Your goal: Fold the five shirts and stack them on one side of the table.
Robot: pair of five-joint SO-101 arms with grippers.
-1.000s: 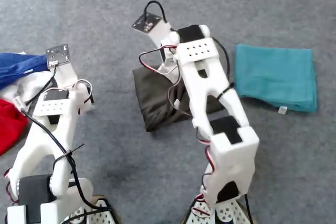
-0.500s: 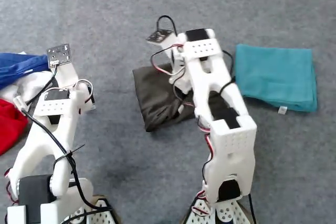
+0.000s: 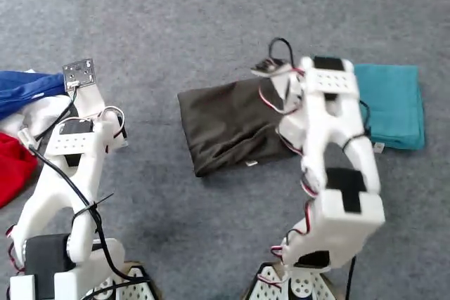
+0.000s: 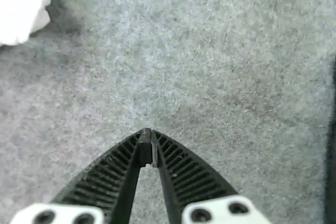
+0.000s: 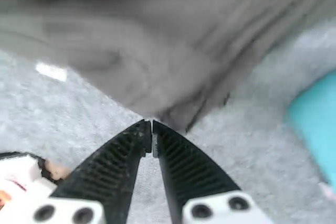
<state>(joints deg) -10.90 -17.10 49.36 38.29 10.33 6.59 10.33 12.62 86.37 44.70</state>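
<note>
- The right gripper [image 5: 148, 129] has its jaws closed, tips meeting right at the edge of the folded dark grey shirt [image 5: 157, 40]. I cannot tell whether any cloth is pinched between them.
- In the high view the right arm [image 3: 330, 145] hangs over the right end of that dark grey shirt [image 3: 225, 124], which lies mid-table. The arm also covers the gap to the folded teal shirt [image 3: 394, 103] just to the right.
- The teal shirt lies flat near the right side of the table [image 3: 140, 33] and looks like the start of the stack. Its corner shows in the right wrist view [image 5: 315, 119], close to the gripper.
- The left gripper [image 4: 146, 145] is closed on nothing and hovers over bare grey table cover. A bit of the white shirt [image 4: 21, 3] lies off to the far left of it.
- At the left edge, a blue shirt [image 3: 24, 89], the white shirt [image 3: 42, 114] and a red shirt [image 3: 13, 163] lie bunched and unfolded beside the left arm [image 3: 70, 152].
- Judged step: the dark shirt is folded and is about to join the teal one, so roughly two of the five shirts are done.
- The next move needs a firm hold on the dark shirt's right edge, then a low drag or lift to the right to land it squarely on the teal shirt. The fold must not spring open and the teal shirt must not be shoved askew.
</note>
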